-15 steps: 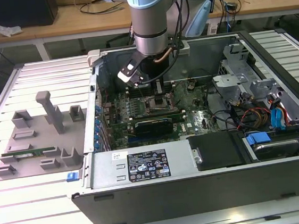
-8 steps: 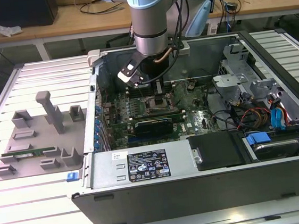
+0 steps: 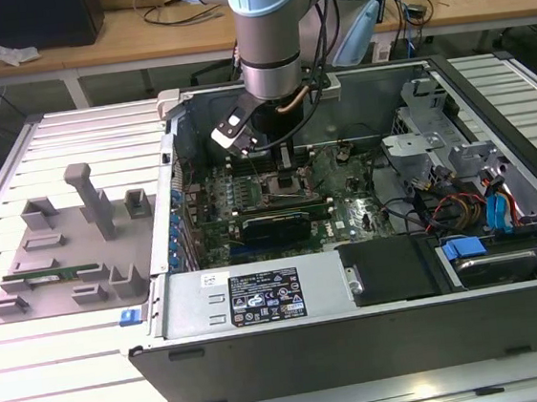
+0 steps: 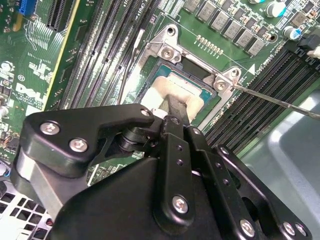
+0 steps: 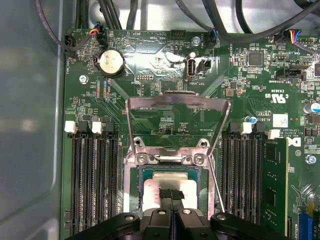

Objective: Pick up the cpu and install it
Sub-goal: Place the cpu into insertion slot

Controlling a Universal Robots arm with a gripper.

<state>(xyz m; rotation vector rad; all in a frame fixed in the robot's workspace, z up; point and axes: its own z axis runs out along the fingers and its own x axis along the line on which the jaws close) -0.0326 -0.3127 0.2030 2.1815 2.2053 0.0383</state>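
Observation:
The cpu (image 5: 154,188), a square chip with a silver top, lies flat inside the black socket (image 5: 134,176) on the green motherboard, also seen in the second wrist view as the cpu (image 4: 172,84). The socket's metal load plate (image 5: 177,102) stands swung open, and its thin lever (image 5: 216,182) is raised beside it. My gripper (image 5: 170,194) is shut, its two black fingertips pressed together over the middle of the chip's top. I cannot tell whether they touch it. In the exterior view my gripper (image 3: 288,175) reaches down into the open computer case (image 3: 164,308).
Memory slots flank the socket, and a green memory stick (image 5: 275,185) sits in one. A round battery (image 5: 110,62) and cables lie beyond the load plate. Outside the case, on the exterior view's left, a grey fixture (image 3: 62,251) holds another memory stick (image 3: 51,278). Drive bays and cables (image 3: 462,209) are on its right.

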